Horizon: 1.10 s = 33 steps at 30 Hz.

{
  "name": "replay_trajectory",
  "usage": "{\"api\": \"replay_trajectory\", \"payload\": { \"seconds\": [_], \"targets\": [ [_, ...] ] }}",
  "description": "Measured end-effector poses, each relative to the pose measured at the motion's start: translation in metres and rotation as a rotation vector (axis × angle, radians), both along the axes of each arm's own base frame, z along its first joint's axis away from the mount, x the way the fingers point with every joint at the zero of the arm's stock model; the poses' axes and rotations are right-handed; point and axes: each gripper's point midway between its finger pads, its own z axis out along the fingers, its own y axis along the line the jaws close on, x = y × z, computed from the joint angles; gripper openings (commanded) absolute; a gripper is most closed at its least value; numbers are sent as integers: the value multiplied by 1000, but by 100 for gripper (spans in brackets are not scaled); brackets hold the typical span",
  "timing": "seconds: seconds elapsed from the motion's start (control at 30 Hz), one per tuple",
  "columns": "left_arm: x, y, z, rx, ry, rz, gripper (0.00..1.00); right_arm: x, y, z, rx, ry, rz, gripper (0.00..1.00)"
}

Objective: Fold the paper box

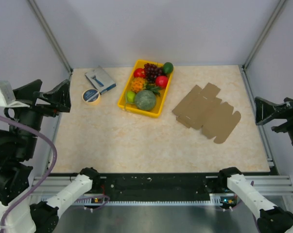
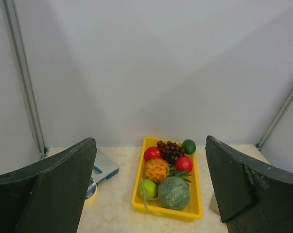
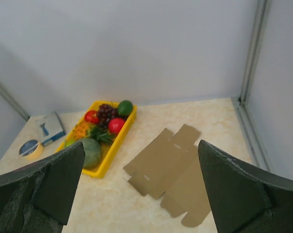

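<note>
Paper box (image 1: 207,112), flat and unfolded on the surface (image 1: 112,141), at 3 o'clock from the yellow tray (image 1: 140,112) and apart from it.

Lies with flaps and tabs spread out, crease lines showing, clear of both arms. Left pincer (image 2: 150,141) off the 9 o'clock edge of the surface, fingers spread wide, gripping nothing. Right pincer (image 3: 141,143) off the 3 o'clock edge, high above the surface, likewise spread wide and empty. Tray packed with fruit: grapes (image 1: 152,70), a green melon (image 1: 145,100), red and green pieces. Well off at 9 o'clock from the tray, a tape roll (image 1: 91,96), with a small blue-grey box (image 1: 100,79) just beside it at its 1 o'clock.
</note>
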Motion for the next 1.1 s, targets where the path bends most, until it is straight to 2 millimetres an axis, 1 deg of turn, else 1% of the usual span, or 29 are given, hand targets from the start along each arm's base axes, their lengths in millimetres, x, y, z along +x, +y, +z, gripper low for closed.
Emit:
{"api": "replay_trajectory", "payload": {
  "seconds": [0.03, 0.07, 0.1, 0.13, 0.17, 0.2, 0.23, 0.3, 0.37, 0.43, 0.47, 0.5, 0.53, 0.6, 0.63, 0.7, 0.73, 0.77, 0.83, 0.9, 0.93, 1.0, 1.1],
  "targets": [
    [4, -3, -2, 2, 17, -9, 98, 3, 3, -4, 12, 11, 10, 99],
    [7, -8, -4, -2, 34, -24, 95, 8, 8, -10, 25, 35, 32, 99],
    [12, -13, -7, -6, 50, -44, 93, 14, 16, -19, 37, 67, 62, 99],
    [18, -23, -11, -7, 72, -84, 88, 24, 25, -33, 50, 112, 92, 99],
    [23, -33, -16, -9, 95, -121, 87, 32, 32, -45, 61, 154, 120, 99],
    [32, -47, -25, -10, 127, -175, 86, 41, 42, -62, 72, 209, 157, 99],
    [43, -63, -37, -9, 169, -228, 84, 52, 53, -82, 88, 272, 198, 99],
    [65, -94, -71, -10, 276, -336, 82, 69, 72, -123, 122, 412, 258, 99],
    [91, -130, -119, -42, 413, -448, 82, 79, 84, -155, 157, 519, 291, 99],
    [111, -164, -177, -114, 570, -552, 84, 85, 92, -186, 195, 618, 297, 99],
    [119, -181, -208, -163, 638, -587, 86, 85, 93, -198, 211, 654, 290, 99],
    [122, -194, -238, -199, 716, -603, 89, 83, 93, -206, 224, 674, 283, 99],
    [121, -213, -278, -232, 816, -609, 90, 81, 92, -212, 241, 685, 273, 99],
    [104, -248, -339, -249, 988, -606, 91, 73, 87, -213, 266, 664, 246, 99],
    [93, -266, -362, -244, 1060, -590, 91, 68, 84, -207, 275, 630, 237, 99],
    [80, -298, -382, -264, 1135, -558, 98, 57, 76, -193, 290, 548, 214, 99],
    [77, -317, -391, -280, 1182, -518, 98, 51, 71, -187, 296, 508, 201, 99],
    [78, -335, -394, -302, 1209, -492, 98, 45, 65, -179, 302, 466, 180, 99],
    [85, -369, -398, -361, 1266, -428, 98, 28, 55, -161, 313, 370, 163, 99],
    [102, -402, -401, -468, 1313, -369, 98, 17, 48, -145, 321, 295, 150, 99],
    [108, -413, -408, -511, 1337, -341, 98, 12, 44, -137, 325, 263, 143, 99],
    [118, -427, -427, -592, 1391, -272, 98, 5, 40, -124, 330, 210, 138, 99],
    [130, -437, -471, -680, 1468, -133, 97, -3, 35, -111, 329, 161, 130, 99]
  ]
}}
